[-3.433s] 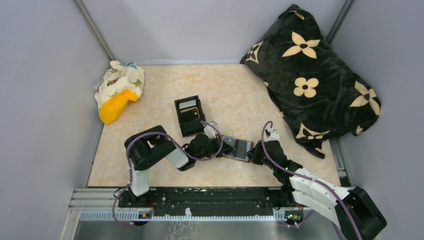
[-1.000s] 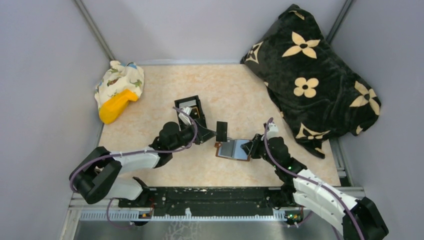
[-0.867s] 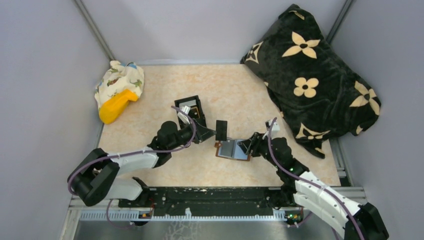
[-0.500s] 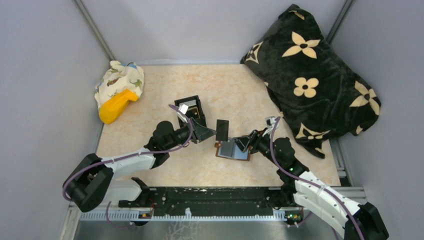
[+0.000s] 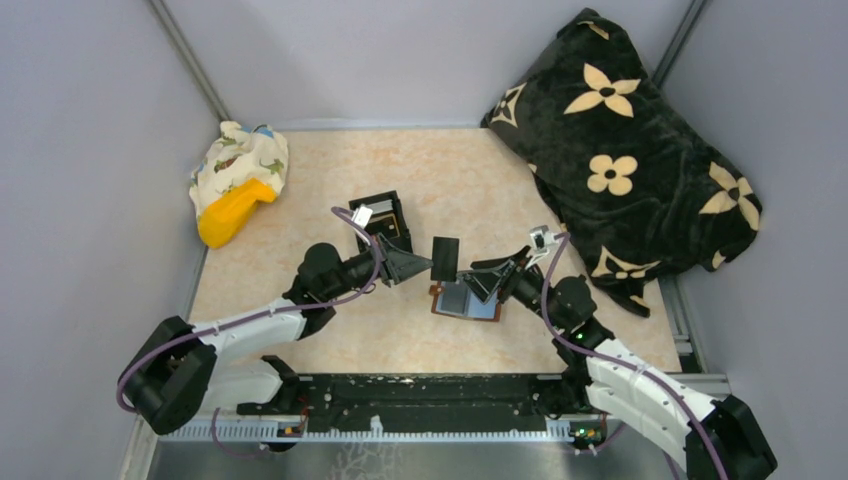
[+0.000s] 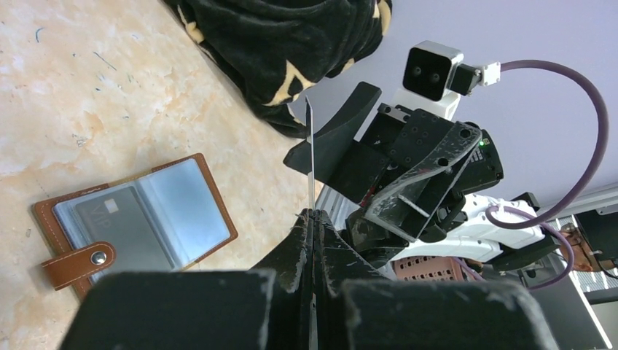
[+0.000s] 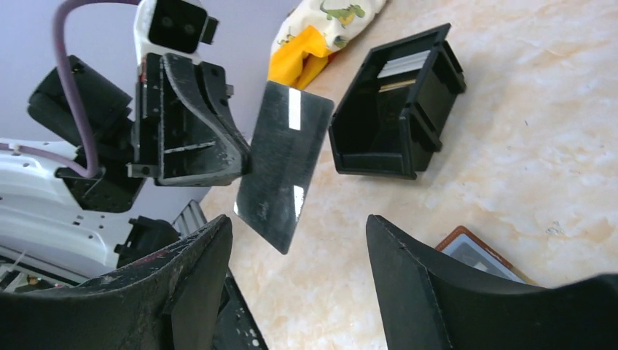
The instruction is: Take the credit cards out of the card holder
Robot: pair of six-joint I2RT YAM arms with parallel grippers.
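**One card out in the pinch, another waiting in its sleeve**

Grey walls box in a beige marbled counter. A black flowered blanket is heaped at the upper right of the overhead frame, and a dinosaur-print cloth sits at the upper left. At the centre I have the left end effector clamped tight on one edge of a dark card, which stands upright in the air. The right end effector is partly open and closing just beside that card, with nothing between its fingers. A black box with what look like cards inside sits just above the left end effector.

The card holder lies open on the counter directly below the raised card, blue-grey sleeves up. In the left wrist view its brown tab points to the lower left, and a grey VIP card is tucked in one sleeve.

I judge the cards to be light, stiff and glossy, so they could slip or twist in a shallow pinch. I would bite well onto an exposed edge and pull straight along the sleeve. The holder looks soft and light, so it will likely lift or slide as a card drags out. I would pin its leather border or tab with one end effector while the other draws the card.
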